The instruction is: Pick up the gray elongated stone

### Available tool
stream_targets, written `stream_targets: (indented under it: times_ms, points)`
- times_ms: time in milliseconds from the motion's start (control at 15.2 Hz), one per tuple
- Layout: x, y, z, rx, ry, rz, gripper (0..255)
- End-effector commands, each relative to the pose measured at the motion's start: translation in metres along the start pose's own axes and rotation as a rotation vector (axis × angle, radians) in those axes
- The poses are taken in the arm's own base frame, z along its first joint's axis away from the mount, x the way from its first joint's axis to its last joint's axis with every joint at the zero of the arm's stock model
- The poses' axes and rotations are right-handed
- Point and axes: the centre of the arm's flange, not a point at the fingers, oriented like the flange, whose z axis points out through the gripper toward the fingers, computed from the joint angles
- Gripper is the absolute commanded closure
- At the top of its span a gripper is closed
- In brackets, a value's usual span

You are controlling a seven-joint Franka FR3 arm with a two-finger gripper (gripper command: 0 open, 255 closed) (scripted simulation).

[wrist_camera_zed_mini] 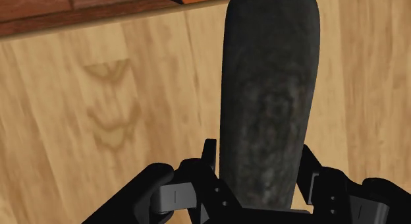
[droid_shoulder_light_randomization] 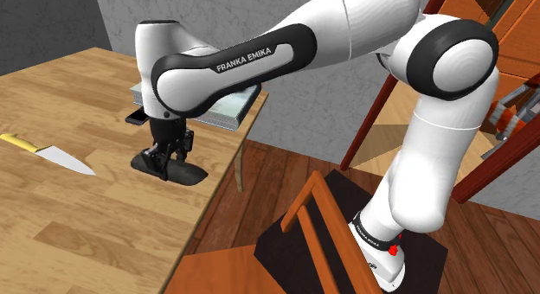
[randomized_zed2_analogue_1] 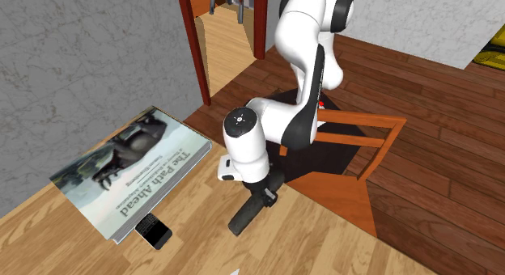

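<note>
As it lies on the table [droid_shoulder_light_randomization: 78, 111], fingers [wrist_camera_zed_mini: 209, 162] stand open around the dark stone [wrist_camera_zed_mini: 267, 104].

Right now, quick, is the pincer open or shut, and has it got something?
Pincer: open around the dark gray stone, with one black finger on each side, not holding it yet.
</note>
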Motion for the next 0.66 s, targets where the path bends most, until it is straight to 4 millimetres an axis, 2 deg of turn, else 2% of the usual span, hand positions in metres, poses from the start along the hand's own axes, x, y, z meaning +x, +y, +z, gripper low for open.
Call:
stream_targets:
  times_ms: [0,462,594]
  points:
    - [-0.001,-0.001,-0.011,0.000,0.000,0.000,255]
    - [-0.003,-0.007,-0.048,0.000,0.000,0.000,255]
    - [-0.003,-0.007,-0.049,0.000,0.000,0.000,255]
